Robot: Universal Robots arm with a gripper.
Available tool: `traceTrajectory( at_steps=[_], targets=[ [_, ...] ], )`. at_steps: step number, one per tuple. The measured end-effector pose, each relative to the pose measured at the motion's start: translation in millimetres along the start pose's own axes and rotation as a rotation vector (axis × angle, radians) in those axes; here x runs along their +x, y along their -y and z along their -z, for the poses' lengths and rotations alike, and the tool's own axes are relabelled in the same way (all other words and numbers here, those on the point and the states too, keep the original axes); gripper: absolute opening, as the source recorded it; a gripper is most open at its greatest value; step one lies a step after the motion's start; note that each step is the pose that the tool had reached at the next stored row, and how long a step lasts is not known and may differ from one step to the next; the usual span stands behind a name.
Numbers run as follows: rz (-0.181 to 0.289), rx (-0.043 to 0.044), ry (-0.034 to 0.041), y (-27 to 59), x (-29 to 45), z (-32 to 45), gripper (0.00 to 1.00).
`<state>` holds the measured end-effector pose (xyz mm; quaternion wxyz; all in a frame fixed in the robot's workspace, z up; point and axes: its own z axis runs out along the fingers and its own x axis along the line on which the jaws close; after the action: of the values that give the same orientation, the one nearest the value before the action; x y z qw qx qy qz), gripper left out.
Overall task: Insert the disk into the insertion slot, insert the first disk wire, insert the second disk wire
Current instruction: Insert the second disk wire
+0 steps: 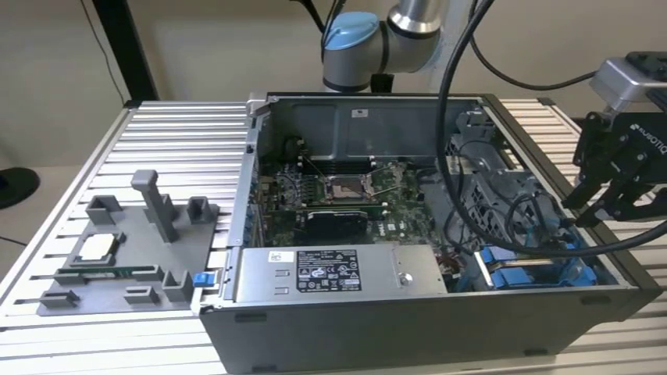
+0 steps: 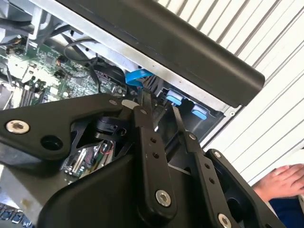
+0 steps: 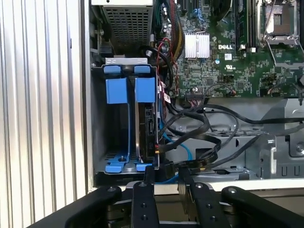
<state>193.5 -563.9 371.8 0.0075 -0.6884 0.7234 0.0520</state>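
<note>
i've got the gripper (image 1: 586,212) hanging over the case corner on the exterior view's right, off to the side of the insertion slot (image 1: 536,269).

in the first wrist view the disk (image 3: 148,126) is already down in the insertion slot (image 3: 111,137). it stands on edge in the bay position nearer the motherboard (image 3: 228,61), w/ its blue carrier tab (image 3: 145,90) at the far end by the perforated grey box (image 3: 126,21). the position beside it, nearer the case wall, has a second blue carrier (image 3: 116,90), but i see no drive in it.

key relation: the disk's long axis runs straight away from the gripper (image 3: 165,172). its near end sits just ahead of the gripper, pretty much in line w/ it. a black connector (image 3: 166,166) w/ a blue cable (image 3: 183,147) lies right at that near end, btw gripper and disk. black wires (image 3: 204,135) loop off toward the board side.

gripper state: open. the first wrist view shows the fingers apart, not clamped on that connector.

my read: the disk step looks done and the work is at the wires. i can't confirm either wire is seated.
</note>
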Motion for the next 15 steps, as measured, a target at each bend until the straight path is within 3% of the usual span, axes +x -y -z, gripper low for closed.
traceTrajectory(
  at_steps=[3,7,15],
  targets=[
    [0.001,-0.0015,0.0133,0.3,0.9,-1.0,1.00],
    [0.002,-0.0050,0.0227,0.8,4.8,-1.9,1.00],
    [0.007,-0.0062,0.0284,1.1,10.7,-2.5,1.00]
  ],
)
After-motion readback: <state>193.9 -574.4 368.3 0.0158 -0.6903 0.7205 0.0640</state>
